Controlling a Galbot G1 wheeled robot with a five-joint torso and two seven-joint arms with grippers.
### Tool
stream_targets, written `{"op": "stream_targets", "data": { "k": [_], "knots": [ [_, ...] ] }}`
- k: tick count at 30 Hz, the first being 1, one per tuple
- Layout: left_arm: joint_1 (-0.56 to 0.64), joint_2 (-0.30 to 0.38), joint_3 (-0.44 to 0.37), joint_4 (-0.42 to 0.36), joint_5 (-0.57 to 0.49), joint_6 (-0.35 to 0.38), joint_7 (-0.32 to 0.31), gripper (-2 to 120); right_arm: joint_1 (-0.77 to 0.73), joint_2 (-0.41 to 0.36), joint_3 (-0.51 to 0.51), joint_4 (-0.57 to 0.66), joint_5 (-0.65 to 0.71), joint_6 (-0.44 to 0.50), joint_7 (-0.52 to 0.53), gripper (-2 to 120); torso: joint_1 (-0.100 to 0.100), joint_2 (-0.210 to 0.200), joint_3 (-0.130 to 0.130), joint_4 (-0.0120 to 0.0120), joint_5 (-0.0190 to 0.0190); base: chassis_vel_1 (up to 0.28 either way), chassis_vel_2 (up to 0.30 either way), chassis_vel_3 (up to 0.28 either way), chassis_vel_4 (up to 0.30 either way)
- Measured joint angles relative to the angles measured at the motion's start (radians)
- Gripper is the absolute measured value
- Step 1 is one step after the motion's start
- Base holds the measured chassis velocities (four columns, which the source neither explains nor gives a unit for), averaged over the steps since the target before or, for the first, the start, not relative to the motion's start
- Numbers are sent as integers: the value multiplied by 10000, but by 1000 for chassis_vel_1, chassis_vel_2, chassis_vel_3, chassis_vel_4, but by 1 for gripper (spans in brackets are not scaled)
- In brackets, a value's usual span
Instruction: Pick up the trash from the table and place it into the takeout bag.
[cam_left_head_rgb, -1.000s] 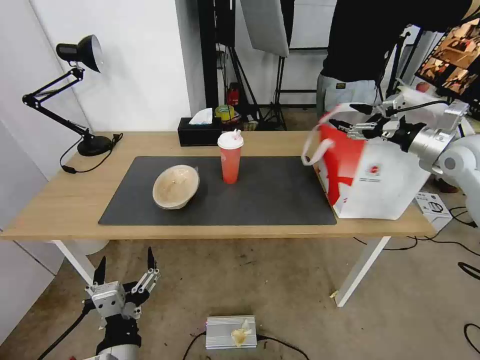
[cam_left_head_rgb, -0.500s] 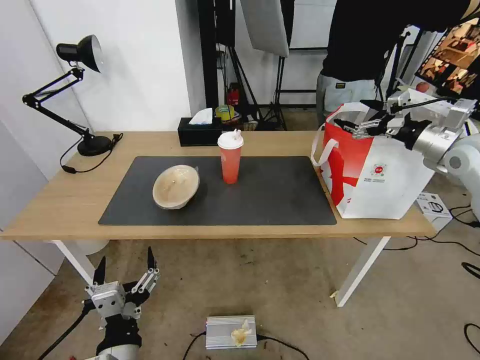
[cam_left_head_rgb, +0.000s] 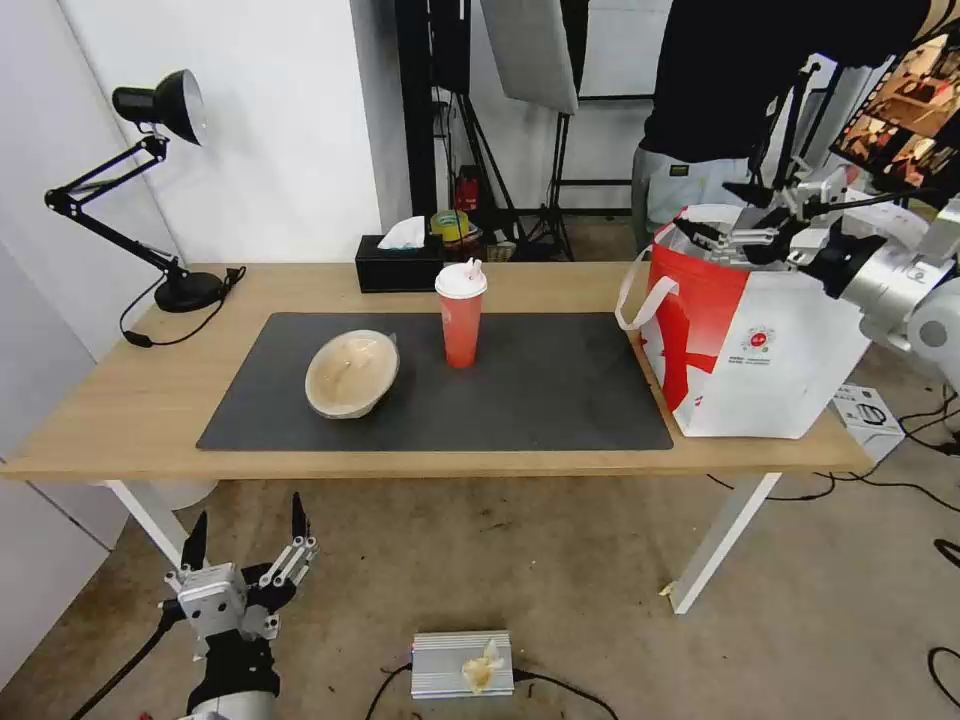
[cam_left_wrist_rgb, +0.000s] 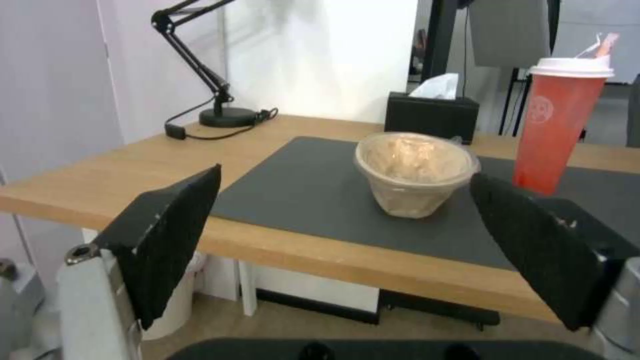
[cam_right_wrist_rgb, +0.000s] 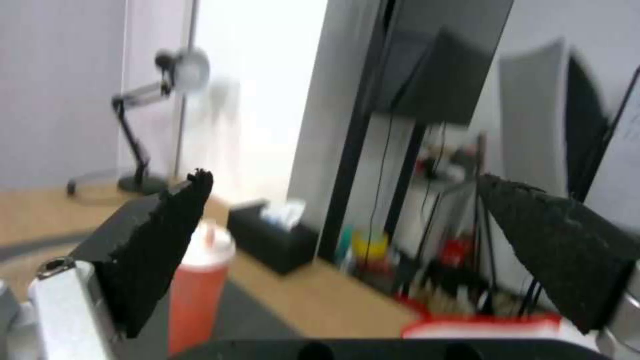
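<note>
Table (cam_left_head_rgb: 130, 400): a long light-wood top on white slanted legs, seen across the head view; a large dark grey mat (cam_left_head_rgb: 560, 395) is laid along its middle.
Takeout bag (cam_left_head_rgb: 790, 360): stood upright at the table's right end, just beside the mat's right edge; its mouth is open and a white loop handle is draped over its left side.
Right gripper (cam_left_head_rgb: 738, 212): held above the bag's open mouth, its arm reaching in from the right; the jaws are spread wide and nothing is held between them.
Left gripper (cam_left_head_rgb: 245, 528): held just above table height, in front of the table's front-left edge, pointing level forward; the jaws are parted wide and are empty.
Beige paper bowl (cam_left_head_rgb: 352, 374): tilted on the left half of the mat; in the left wrist view (cam_left_wrist_rgb: 415, 171) it is seen between the spread fingers, well beyond them.
Red cup (cam_left_head_rgb: 461, 315): stood upright with its white lid on, just right of the bowl, near the mat's far edge.
</note>
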Motion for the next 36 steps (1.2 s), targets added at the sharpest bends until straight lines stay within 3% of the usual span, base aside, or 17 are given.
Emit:
{"op": "stream_targets", "data": {
  "k": [6, 9, 18, 28, 36],
  "knots": [
    [8, -66, 21, -17, 23, 0, -1, 100, -1219, -75, 882, 1239, 236, 324, 661, 100, -1, 0, -1, -2, -2, 0, 0, 0, 0],
    [-9, -21, -56, -18, 24, -1, -4, 100, -2394, 127, 1561, 2421, 204, 340, 853, 100, -1, 1, -1, -3, -3, 0, 0, 0, 0],
    [-66, 39, -93, -10, -15, -2, -16, 100, -4210, 950, 1732, 4281, -779, 1286, 2225, 100, -1, 1, -1, 0, -2, 0, 0, 0, 0],
    [-35, -46, -112, -68, -6, -33, -30, 100, -6548, 1988, 807, 5919, -3233, 3187, 5092, 100, -1, 1, -1, -1, -3, 0, 0, 0, 0],
    [-89, 9, -147, -84, -76, -59, -35, 100, -7493, 2604, -437, 6200, -5345, 3630, 7265, 100, -1, 1, 0, 0, -3, 0, 0, 0, 0]
  ]
}}
